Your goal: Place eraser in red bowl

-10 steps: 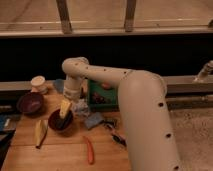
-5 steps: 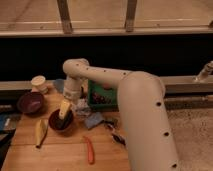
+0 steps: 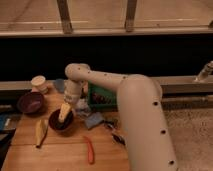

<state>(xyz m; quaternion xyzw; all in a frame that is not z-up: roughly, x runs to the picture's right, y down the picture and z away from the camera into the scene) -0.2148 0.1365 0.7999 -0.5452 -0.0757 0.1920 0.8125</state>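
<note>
Your arm reaches over the table with the gripper low in the red bowl, its grasp impossible to tell, the eraser hidden, probably there: light, stiff, best pinched across its narrow sides.

Cream-white arm with small dark dots; its yellowish gripper sits right over the dark red bowl. Left of that bowl: purple-maroon bowl, yellow banana. Right of it: pale blue-grey pad, orange-red thing, green box. The table is tan wood.
</note>
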